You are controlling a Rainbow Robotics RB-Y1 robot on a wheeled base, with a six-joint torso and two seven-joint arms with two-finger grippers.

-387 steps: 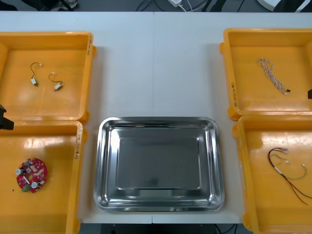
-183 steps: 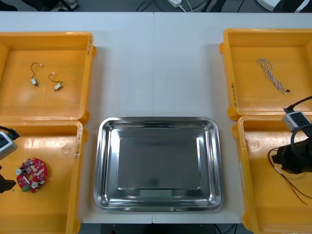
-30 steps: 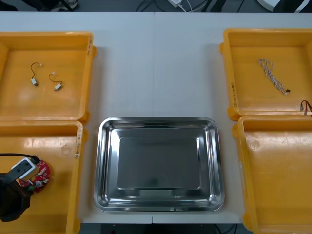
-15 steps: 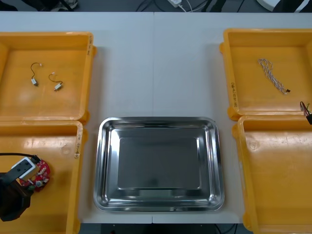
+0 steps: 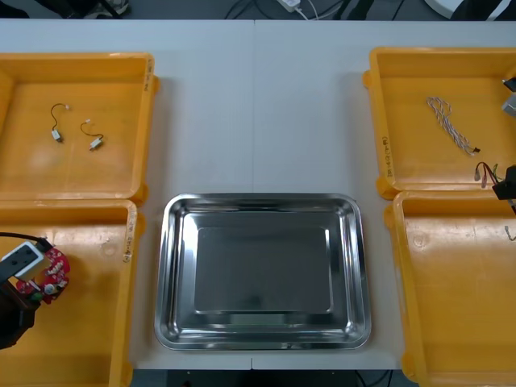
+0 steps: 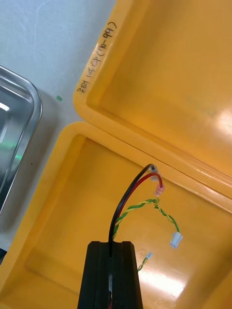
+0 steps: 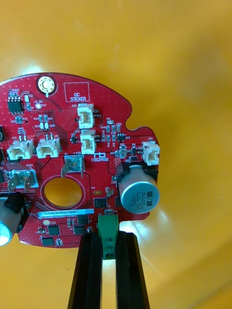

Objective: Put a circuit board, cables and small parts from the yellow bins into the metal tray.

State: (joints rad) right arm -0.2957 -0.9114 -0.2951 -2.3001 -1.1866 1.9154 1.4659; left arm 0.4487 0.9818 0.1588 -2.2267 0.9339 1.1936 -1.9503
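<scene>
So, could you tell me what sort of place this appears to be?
Probably an electronics assembly or kitting workbench: sorted yellow bins flank a metal tray on a light table, the left gripper holds a round red circuit board, and the right gripper holds a red and yellow cable.

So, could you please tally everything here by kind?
Yellow bins: 4
Metal tray: 1
Round red circuit board: 1, in the left gripper over the near left bin
Cables: 2, twisted blue and white cable in the far right bin, red and yellow cable in the right gripper where the right bins meet
Small wired parts: 2, in the far left bin
Total: 10
</scene>
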